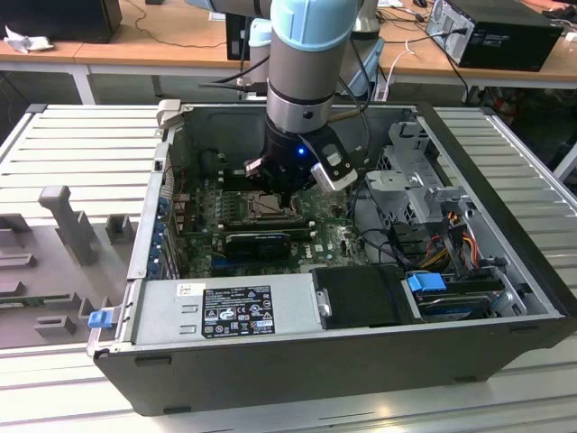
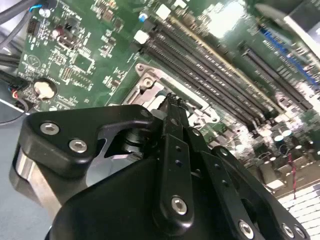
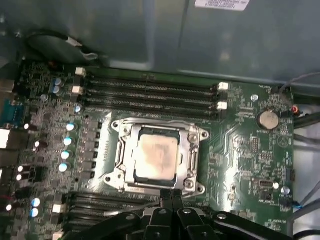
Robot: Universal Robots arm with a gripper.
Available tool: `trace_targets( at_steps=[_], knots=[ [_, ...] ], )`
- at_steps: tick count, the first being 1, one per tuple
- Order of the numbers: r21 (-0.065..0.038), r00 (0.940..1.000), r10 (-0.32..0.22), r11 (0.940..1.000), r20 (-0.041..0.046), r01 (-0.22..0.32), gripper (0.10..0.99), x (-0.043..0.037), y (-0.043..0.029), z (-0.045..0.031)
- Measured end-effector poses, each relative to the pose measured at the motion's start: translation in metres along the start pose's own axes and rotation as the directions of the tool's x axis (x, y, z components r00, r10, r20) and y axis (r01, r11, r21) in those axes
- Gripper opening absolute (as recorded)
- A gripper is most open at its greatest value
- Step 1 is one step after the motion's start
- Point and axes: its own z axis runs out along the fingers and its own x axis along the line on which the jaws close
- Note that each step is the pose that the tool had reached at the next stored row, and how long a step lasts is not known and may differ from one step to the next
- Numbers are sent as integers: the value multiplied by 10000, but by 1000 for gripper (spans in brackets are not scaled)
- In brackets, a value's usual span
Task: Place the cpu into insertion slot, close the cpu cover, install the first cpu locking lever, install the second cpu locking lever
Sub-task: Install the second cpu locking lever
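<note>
First wrist view recorded, beside the memory slots (image 3: 150, 90), the cpu (image 3: 156, 157) seated in the insertion slot (image 3: 122, 150) with the cpu cover (image 3: 192, 155) closed around it, and the gripper (image 3: 171, 194), fingers pressed together, at the cover's edge.

I note an open computer case (image 1: 505, 225) lying on a ribbed grey desk (image 1: 81, 144). A green motherboard (image 3: 250, 150) lies flat on its floor. Long black memory slots (image 3: 150, 90) run side by side along the board, with white latches at their ends. A round coin battery (image 3: 268, 119) sits near one board edge. A grey power supply (image 1: 225, 311) bearing a label lies along the near wall of the case. A blue clip (image 1: 425, 281) tops the drive bay at the exterior view's right. Wooden benches (image 1: 162, 41) stand behind.
</note>
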Motion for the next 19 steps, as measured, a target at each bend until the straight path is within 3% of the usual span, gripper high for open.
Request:
trace_targets(
  at_steps=[2, 4, 5, 11, 12, 15, 17, 19],
  knots=[
    [0, 10000, -1, 10000, 0, 1, 106, 64, -29, -3],
    [-5, 10000, -1, 10000, 2, 1, 106, 241, -28, 7],
    [-4, 10000, 1, 10000, 0, -1, 106, 303, -30, 54],
    [-10, 10000, -23, 10000, -3, 23, 106, 378, -44, 187],
    [-48, 10000, -30, 10000, -2, 30, 106, 401, -48, 206],
    [-434, 10000, -35, 9991, 39, 37, 106, 468, -115, 225],
    [-549, 10000, -36, 9985, 52, 38, 106, 486, -149, 232],
    [-772, 10000, -35, 9970, 75, 40, 106, 525, -202, 237]
  ],
)
